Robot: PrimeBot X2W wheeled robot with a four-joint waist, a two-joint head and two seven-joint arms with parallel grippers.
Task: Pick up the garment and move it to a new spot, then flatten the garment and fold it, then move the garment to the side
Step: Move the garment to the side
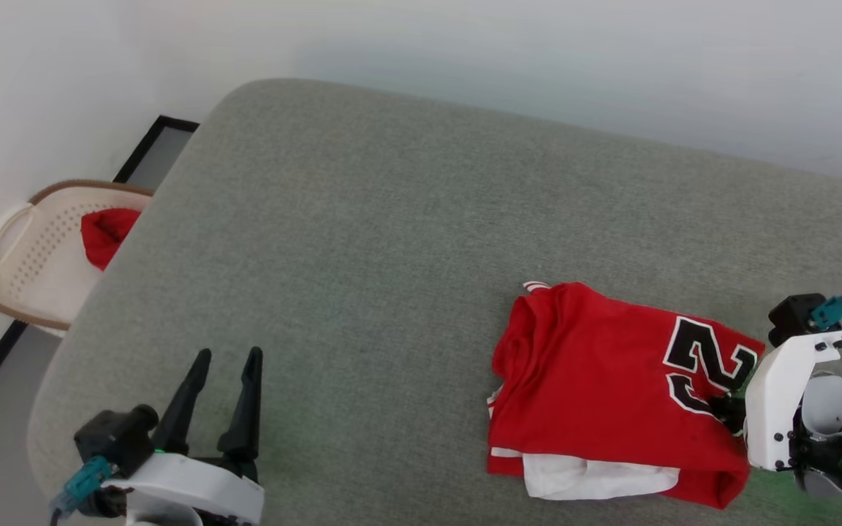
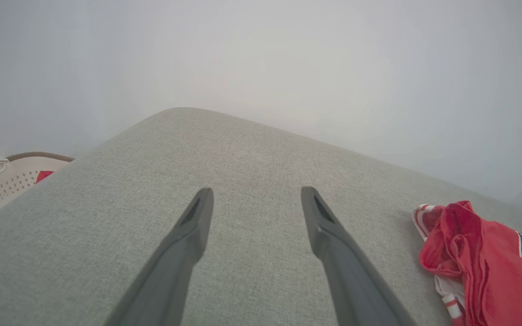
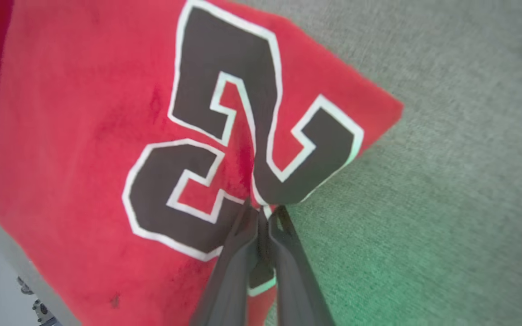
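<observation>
Right gripper (image 3: 263,212): clenched on garment (image 3: 84,113) edge, lower right.
Left gripper (image 1: 228,354): released, lower left.
Risk: thin pinch may slip; folds spill.

Red garment (image 1: 596,380) with black, white-outlined numerals, white sleeve, red-striped white trim; mottled grey-green cushion (image 1: 362,241); cream perforated basket (image 1: 23,270), brown rim; plain red cloth (image 1: 105,234).

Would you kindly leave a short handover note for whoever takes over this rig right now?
Left hand: open, empty, over the grey cushion.
Right hand: shut on the garment at its edge by the number.
Garment: lying in rough folded layers at the cushion's near right.
Done: grip taken.
To do: moving it aside; the fold looks rough, so check it.
</observation>
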